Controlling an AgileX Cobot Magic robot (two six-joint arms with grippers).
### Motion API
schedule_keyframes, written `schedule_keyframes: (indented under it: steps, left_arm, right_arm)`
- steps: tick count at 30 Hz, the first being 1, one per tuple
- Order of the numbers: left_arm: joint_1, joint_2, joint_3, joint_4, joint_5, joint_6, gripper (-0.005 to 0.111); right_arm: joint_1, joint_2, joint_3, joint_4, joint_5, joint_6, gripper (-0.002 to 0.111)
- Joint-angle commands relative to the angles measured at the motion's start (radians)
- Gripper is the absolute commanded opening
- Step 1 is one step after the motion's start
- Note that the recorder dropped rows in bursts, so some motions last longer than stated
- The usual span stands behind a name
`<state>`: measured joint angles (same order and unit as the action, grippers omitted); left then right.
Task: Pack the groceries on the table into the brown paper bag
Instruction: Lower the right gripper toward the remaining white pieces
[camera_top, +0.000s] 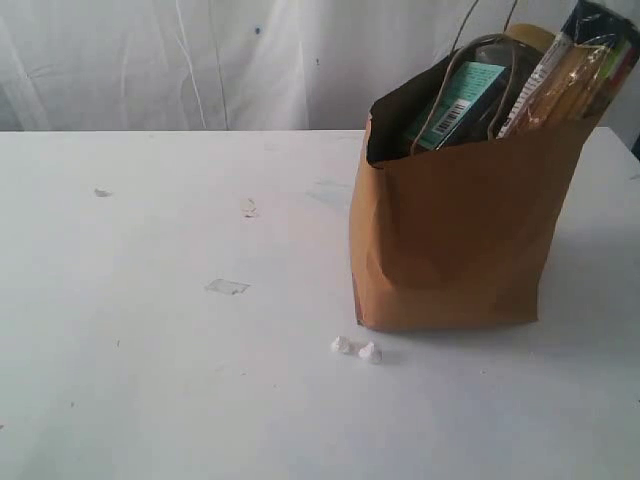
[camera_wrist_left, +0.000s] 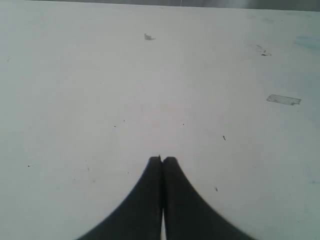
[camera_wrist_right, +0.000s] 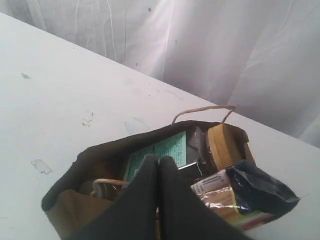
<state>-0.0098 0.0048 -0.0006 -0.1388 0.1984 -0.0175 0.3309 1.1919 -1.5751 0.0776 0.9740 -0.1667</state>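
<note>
Groceries look all packed: no jar, can or box is out on the white surface (camera_top: 150, 350), only two tiny white crumbs (camera_top: 357, 348) by the foot of the brown paper bag (camera_top: 450, 250). So I think the packing step is at its end. The right hand (camera_wrist_right: 159, 161) is pinched tight with nothing in it, and the open mouth of the bag is right under it. Just past its tips sits the flat box with the teal label, next to the jar with the gold lid, and off to one side of them the long spaghetti packet (camera_wrist_right: 240, 195) pokes up out of the bag. The left hand (camera_wrist_left: 162, 160) is pinched tight too and holds nothing, with only bare surface below and ahead of it; the bag does not show in its view. The next move, I think, is to open the right hand and bring it down in front of the bag, near the two crumbs, slowly, so it does not catch the twine handle (camera_wrist_right: 202, 109) or tip the bag.
</note>
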Motion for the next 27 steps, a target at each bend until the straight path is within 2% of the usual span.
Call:
schedule_keyframes:
  steps: [1,8,15,20,23,27]
  left_arm:
    - [-0.004,-0.005,0.001,-0.002,-0.003,-0.005,0.000]
    - [-0.004,-0.005,0.001,-0.002,-0.003,-0.005,0.000]
    - [-0.004,-0.005,0.001,-0.002,-0.003,-0.005,0.000]
    - [-0.004,-0.005,0.001,-0.002,-0.003,-0.005,0.000]
    - [-0.004,-0.005,0.001,-0.002,-0.003,-0.005,0.000]
    - [-0.004,-0.005,0.001,-0.002,-0.003,-0.005,0.000]
  right_arm:
    - [0.006,-0.075,0.067,0.064,0.024,-0.009,0.000]
    - [0.155,-0.113,0.409,0.081,-0.049,-0.104,0.000]
    - [0.247,-0.060,0.827,0.114,-0.419,-0.117,0.000]
    - [0.287,0.022,0.987,0.183,-0.677,-0.125,0.000]
    - [0.314,0.080,1.005,0.183,-0.716,-0.130,0.008]
    - [0.362,0.157,1.005,0.183,-0.765,-0.151,0.030]
